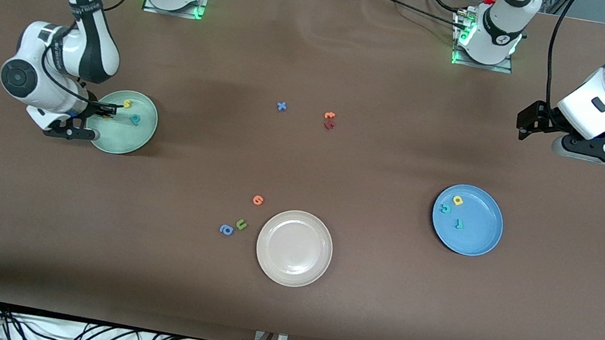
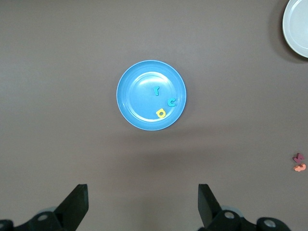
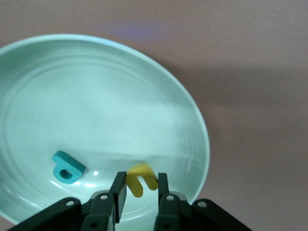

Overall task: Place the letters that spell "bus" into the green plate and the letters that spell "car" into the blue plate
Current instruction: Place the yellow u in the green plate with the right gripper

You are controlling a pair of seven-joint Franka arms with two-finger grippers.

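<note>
Well, starting at the right arm's end of the table, the right gripper (image 1: 107,114) is down over the green plate (image 1: 127,141), above its rim on that end. Its fingers are pinched narrowly on the yellow u (image 3: 140,179), which sits between the jaws just above the plate's floor; whether it touches the plate cannot be told. The teal b (image 1: 135,119) lies flat in the plate just beside the gripper, and the yellow s (image 1: 127,103) lies in the same plate, farther from the front camera than the b.

Toward the middle of the table, loose letters lie on the brown table (image 1: 352,321): a blue x (image 1: 281,106) and, near it, an orange letter (image 1: 330,115) touching a dark red letter (image 1: 329,125). Nearer the front camera lie another orange letter (image 1: 258,200), a green u (image 1: 241,224) and a blue a (image 1: 226,230), all close beside the beige-white plate (image 1: 294,248), which holds nothing.

Toward the left arm's end, the blue plate (image 1: 479,232) holds the yellow a (image 1: 458,200), the teal c (image 1: 444,208) and the teal r (image 1: 459,224), near each other but apart.

The left arm waits, with the left gripper (image 1: 604,152) high over bare table, jaws spread wide and holding nothing.
</note>
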